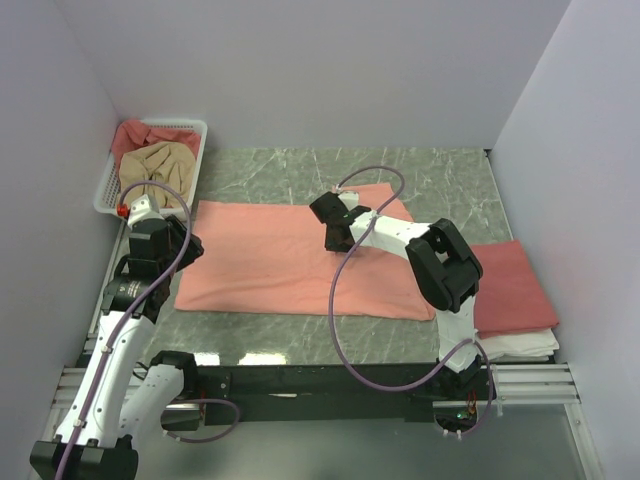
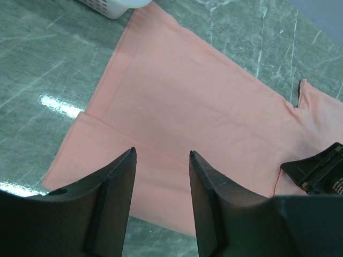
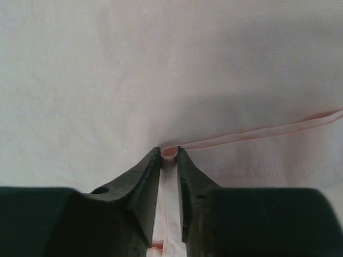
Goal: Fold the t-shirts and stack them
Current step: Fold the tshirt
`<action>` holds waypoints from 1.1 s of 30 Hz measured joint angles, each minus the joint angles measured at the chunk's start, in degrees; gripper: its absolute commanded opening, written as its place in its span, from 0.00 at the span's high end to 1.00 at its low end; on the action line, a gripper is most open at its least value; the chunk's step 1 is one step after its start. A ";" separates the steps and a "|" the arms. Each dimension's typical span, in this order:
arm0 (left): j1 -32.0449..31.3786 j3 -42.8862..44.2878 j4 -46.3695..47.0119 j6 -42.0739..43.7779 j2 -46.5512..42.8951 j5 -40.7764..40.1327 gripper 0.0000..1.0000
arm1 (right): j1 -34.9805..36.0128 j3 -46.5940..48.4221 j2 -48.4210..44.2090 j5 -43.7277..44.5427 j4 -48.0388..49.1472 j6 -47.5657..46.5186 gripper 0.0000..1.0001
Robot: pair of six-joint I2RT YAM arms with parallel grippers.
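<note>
A salmon-pink t-shirt (image 1: 270, 260) lies spread flat on the marble table (image 1: 440, 175), partly folded. It fills part of the left wrist view (image 2: 187, 101) and all of the right wrist view (image 3: 107, 80). My right gripper (image 1: 336, 238) is down on the shirt's middle, shut on a hemmed edge of the cloth (image 3: 169, 152). My left gripper (image 1: 185, 245) hovers open and empty above the shirt's left edge (image 2: 161, 154). A folded rose-red t-shirt (image 1: 510, 285) lies at the right on a folded white one (image 1: 520, 343).
A white lattice basket (image 1: 108, 185) at the back left holds a beige-tan shirt (image 1: 158, 163) and a rose-red one (image 1: 135, 135). Its corner shows in the left wrist view (image 2: 110, 6). Grey walls close in the left, back and right.
</note>
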 measured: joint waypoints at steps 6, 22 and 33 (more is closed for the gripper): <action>0.00 -0.17 0.11 0.00 0.00 0.00 0.50 | 0.00 -0.02 -0.13 0.20 0.09 0.68 0.98; 0.00 -0.17 0.13 0.00 0.00 0.09 0.51 | 2.58 -0.92 -2.12 0.35 2.56 0.48 1.00; 0.00 -0.17 0.20 -0.09 1.42 0.39 0.51 | 2.86 -2.19 -2.69 -0.13 3.72 -0.42 0.45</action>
